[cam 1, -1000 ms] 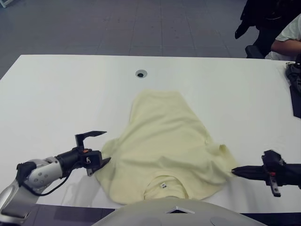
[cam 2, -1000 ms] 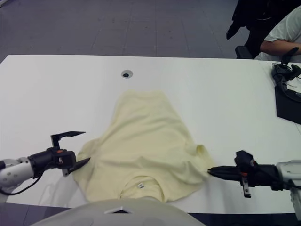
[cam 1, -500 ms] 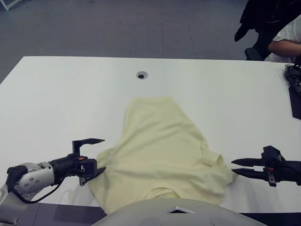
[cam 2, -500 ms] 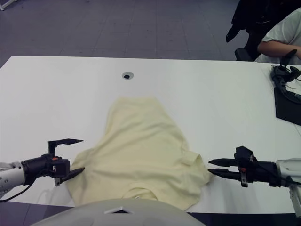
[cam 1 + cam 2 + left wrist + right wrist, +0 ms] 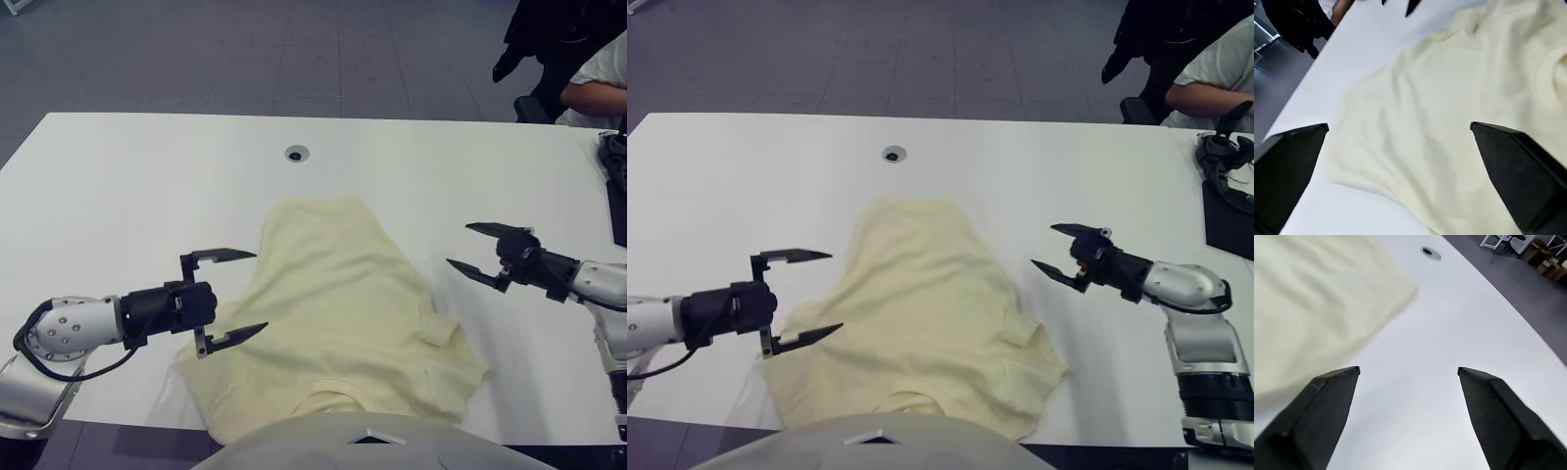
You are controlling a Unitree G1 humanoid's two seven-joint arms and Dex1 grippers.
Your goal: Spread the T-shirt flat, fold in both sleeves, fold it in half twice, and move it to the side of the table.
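A pale yellow T-shirt point(image 5: 338, 313) lies rumpled on the white table point(image 5: 118, 186), its collar at the near edge and its hem toward the far side. One sleeve point(image 5: 438, 328) is bunched up on the right. My left gripper point(image 5: 229, 297) hovers open over the shirt's left edge, nothing between its fingers. My right gripper point(image 5: 474, 249) hangs open above bare table, just right of the shirt and apart from it. The left wrist view looks down on the shirt point(image 5: 1449, 112); the right wrist view has the hem point(image 5: 1327, 298) beside bare table.
A round cable hole point(image 5: 295, 154) sits in the table beyond the shirt. Dark equipment point(image 5: 1223, 186) lies at the far right edge. A seated person point(image 5: 1215, 69) is behind the table's right corner. Bare tabletop stretches left and right of the shirt.
The right gripper has let go of the shirt's right side. The left rose and moved in over the shirt's left edge. The right swung away toward the far side.
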